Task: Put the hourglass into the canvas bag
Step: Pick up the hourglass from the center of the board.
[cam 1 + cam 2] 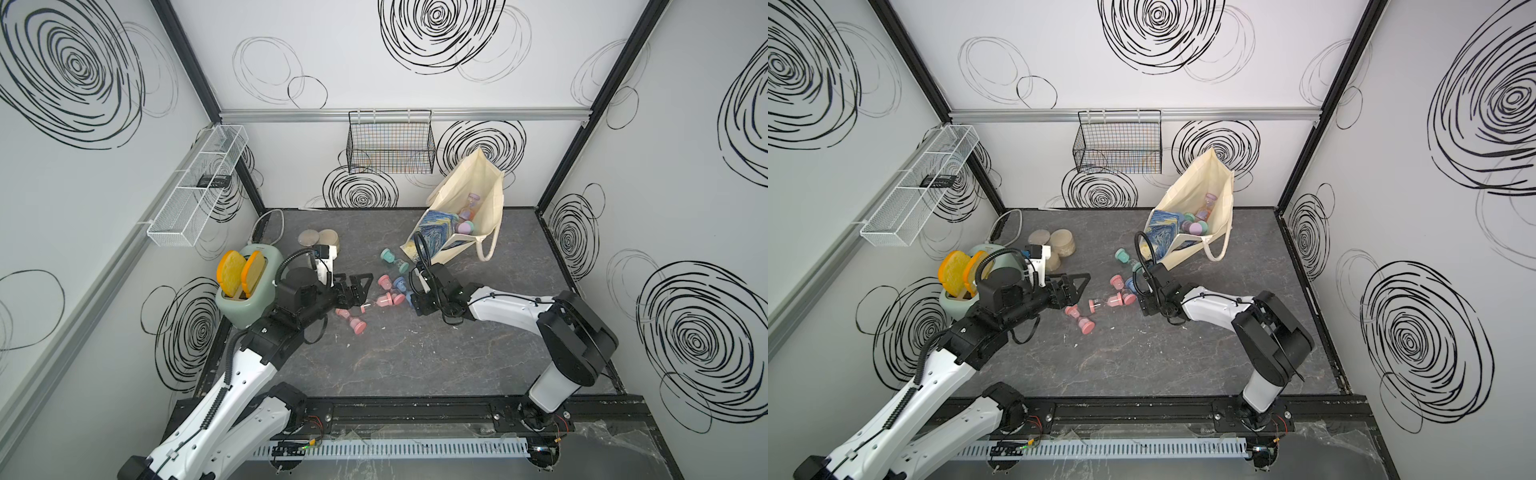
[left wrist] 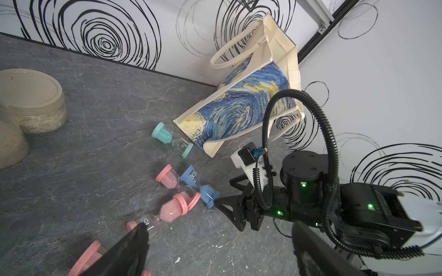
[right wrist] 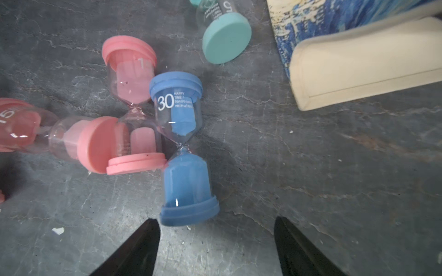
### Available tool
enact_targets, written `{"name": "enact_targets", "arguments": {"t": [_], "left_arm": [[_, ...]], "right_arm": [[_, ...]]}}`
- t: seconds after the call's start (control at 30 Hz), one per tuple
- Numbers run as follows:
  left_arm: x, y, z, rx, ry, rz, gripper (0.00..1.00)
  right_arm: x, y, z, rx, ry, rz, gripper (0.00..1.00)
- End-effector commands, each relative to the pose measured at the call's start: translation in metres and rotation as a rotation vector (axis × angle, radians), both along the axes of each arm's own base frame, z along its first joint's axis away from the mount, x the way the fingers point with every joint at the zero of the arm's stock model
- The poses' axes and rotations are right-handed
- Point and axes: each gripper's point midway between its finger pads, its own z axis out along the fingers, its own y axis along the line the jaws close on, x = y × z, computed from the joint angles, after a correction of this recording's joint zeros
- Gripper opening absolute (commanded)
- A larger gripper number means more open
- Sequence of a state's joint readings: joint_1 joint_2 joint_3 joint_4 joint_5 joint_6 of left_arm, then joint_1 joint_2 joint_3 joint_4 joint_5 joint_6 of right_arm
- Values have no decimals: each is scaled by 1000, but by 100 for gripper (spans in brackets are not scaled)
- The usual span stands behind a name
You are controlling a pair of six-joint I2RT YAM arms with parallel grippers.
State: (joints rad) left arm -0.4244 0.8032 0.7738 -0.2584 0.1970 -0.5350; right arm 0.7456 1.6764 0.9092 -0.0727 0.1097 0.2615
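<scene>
Blue hourglass (image 3: 185, 157): "30" in wrist views

Back right on the tabletop (image 1: 415, 365), the canvas bag (image 1: 490, 195) stands by the rear wall, with several hourglasses (image 1: 467, 226) inside it. Just off its front left corner lies a lone hourglass (image 1: 392, 258). Further forward, mid-tabletop, a cluster of hourglasses (image 1: 390, 298) lies touching, squarely between the left tool (image 1: 358, 291) and the right tool (image 3: 216, 227). A stray hourglass (image 1: 351, 320) lies just forward of the left tool. Far left stands the toaster (image 1: 245, 303), jars (image 1: 318, 241) behind it. On the rear wall, left of the bag, hangs the wire basket (image 1: 390, 143).
</scene>
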Motion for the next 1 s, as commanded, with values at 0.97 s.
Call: {"name": "enact_targets", "arguments": {"t": [0.97], "left_arm": [[12,-8,11,-47,-39,-5,96]], "right_arm": [[3,20,-38,23,23,50,58]]}}
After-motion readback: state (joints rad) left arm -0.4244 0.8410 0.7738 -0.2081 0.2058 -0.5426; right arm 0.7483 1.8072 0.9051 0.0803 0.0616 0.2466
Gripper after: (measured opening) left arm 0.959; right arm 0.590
